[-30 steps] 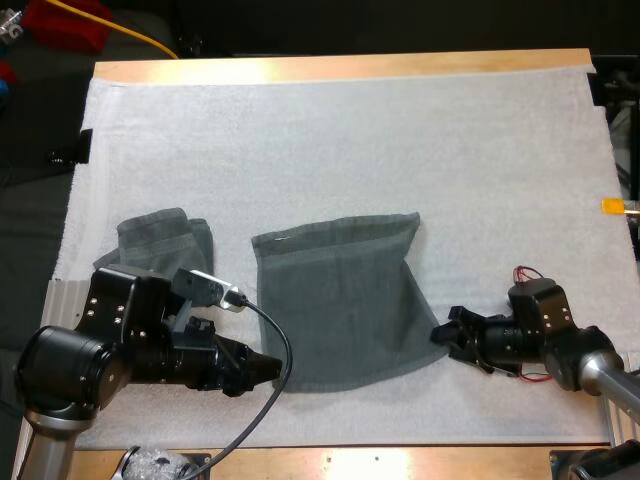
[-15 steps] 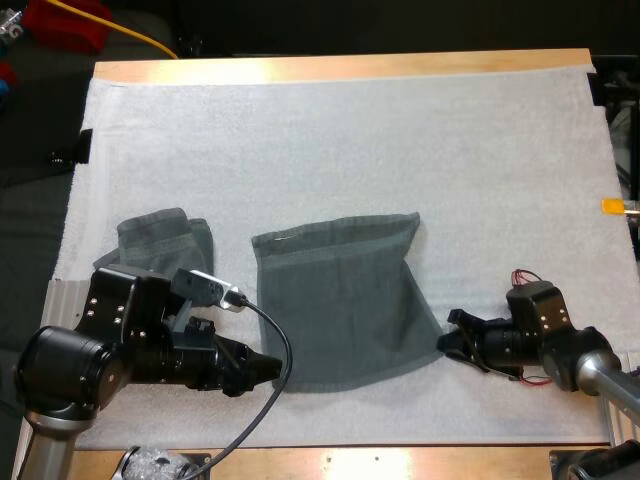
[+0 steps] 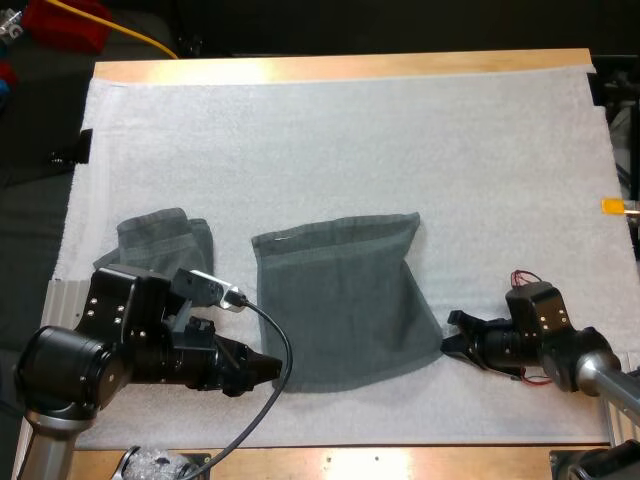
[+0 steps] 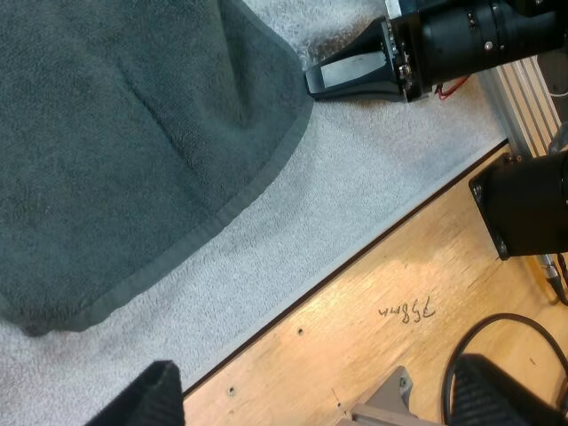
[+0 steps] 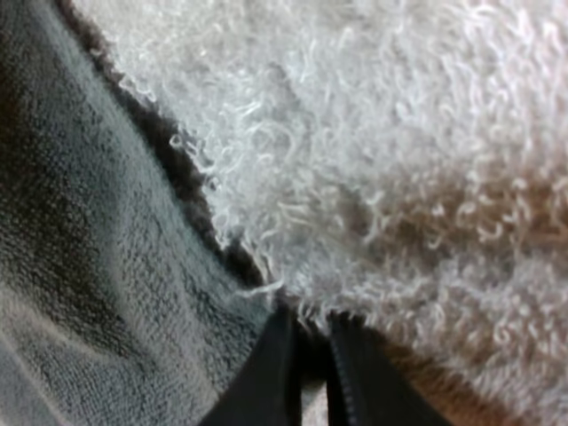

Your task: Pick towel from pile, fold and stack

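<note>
The right gripper (image 3: 450,340) was closed on the corner, just ahead, of the dark grey-green terry towel (image 3: 340,300), probably so that folding could be started.

Both arms are black. The left arm (image 3: 120,310) is bulky, with a rounded drum joint at 8 o'clock in the high view and a boxy block dotted with small pale screws, and it tapers to a wedge-shaped left hand (image 3: 265,366). The slimmer right arm (image 3: 545,325) has a similar screw-dotted block, a silver-grey tube (image 3: 605,380) and a black right hand (image 3: 452,338).
</note>
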